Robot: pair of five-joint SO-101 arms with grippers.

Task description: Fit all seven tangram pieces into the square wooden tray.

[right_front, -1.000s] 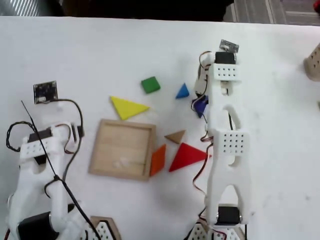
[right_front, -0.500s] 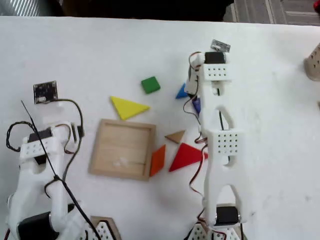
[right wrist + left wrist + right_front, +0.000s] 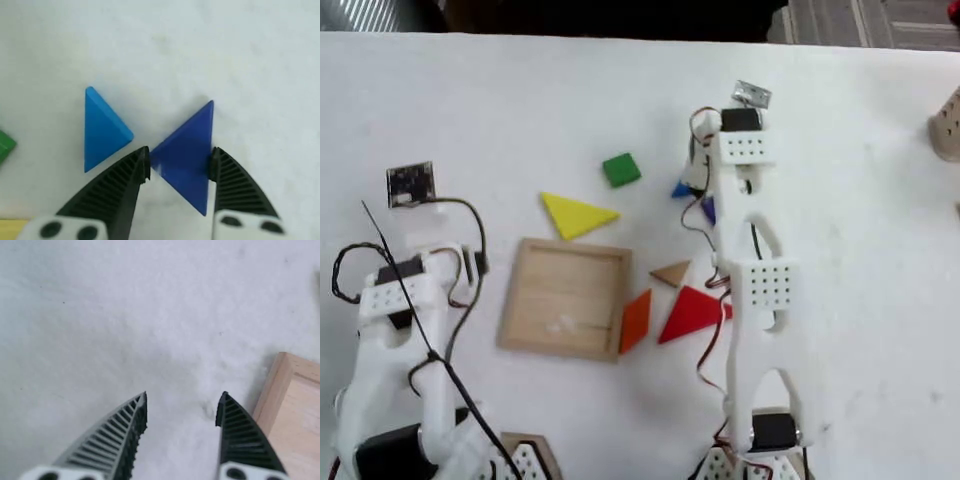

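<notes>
Right gripper: ribbed black jaws open above dark blue wooden triangle, which lies flat on white table beside light blue triangle. Left gripper: jaws parted, holding nothing, near square wooden tray.

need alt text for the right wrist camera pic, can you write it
The right gripper has its two black ribbed fingers open above a dark blue triangle lying flat on the white table. A lighter blue triangle lies close beside it without touching, and a corner of a green piece shows at the frame's edge.
</notes>
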